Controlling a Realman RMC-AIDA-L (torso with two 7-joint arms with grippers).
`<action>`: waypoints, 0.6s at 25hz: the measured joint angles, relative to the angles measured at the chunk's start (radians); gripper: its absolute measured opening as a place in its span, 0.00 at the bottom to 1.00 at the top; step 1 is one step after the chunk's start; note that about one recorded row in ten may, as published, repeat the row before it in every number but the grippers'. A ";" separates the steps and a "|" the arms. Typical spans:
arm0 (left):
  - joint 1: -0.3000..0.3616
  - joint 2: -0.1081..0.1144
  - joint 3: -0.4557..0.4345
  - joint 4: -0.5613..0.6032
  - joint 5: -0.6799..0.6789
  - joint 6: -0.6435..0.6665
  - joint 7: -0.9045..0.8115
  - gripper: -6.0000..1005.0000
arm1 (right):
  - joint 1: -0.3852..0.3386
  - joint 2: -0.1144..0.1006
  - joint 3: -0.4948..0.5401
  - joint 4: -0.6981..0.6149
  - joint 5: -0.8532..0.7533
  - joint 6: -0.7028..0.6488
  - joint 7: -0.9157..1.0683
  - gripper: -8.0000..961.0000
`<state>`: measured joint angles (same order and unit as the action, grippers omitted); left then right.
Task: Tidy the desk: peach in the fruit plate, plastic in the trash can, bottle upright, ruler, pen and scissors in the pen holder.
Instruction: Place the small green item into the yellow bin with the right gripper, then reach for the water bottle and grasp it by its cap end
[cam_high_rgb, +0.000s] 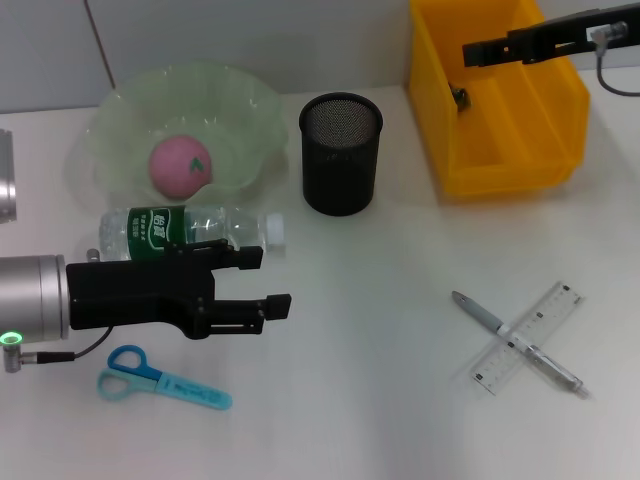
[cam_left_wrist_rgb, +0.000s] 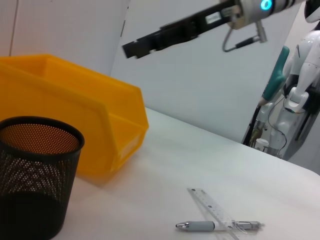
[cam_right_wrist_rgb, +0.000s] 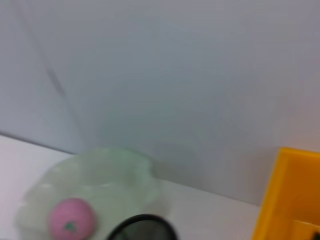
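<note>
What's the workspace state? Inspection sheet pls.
Surface: white desk.
Job's things: peach in plate; bottle lying; scissors, pen across ruler on desk; holder upright; yellow bin.
Clutter: nothing seen.
Grippers: left gripper open beside bottle; right gripper over bin.
Cables: at both wrists.
Surroundings: wall; another robot in left wrist view.
</note>
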<state>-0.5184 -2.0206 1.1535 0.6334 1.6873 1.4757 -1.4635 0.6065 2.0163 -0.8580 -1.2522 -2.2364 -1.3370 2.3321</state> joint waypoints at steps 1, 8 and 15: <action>0.000 0.000 0.000 0.000 0.000 0.000 0.000 0.81 | 0.000 0.000 0.000 0.000 0.000 0.000 0.000 0.78; 0.000 0.002 0.000 0.000 0.000 0.001 -0.001 0.81 | -0.059 -0.049 0.149 0.177 0.207 -0.204 -0.224 0.78; 0.000 0.004 0.000 0.000 0.000 0.002 -0.004 0.81 | -0.118 -0.102 0.257 0.402 0.253 -0.402 -0.549 0.78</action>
<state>-0.5186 -2.0163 1.1535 0.6335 1.6873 1.4779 -1.4671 0.4885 1.9145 -0.6010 -0.8499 -1.9835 -1.7390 1.7830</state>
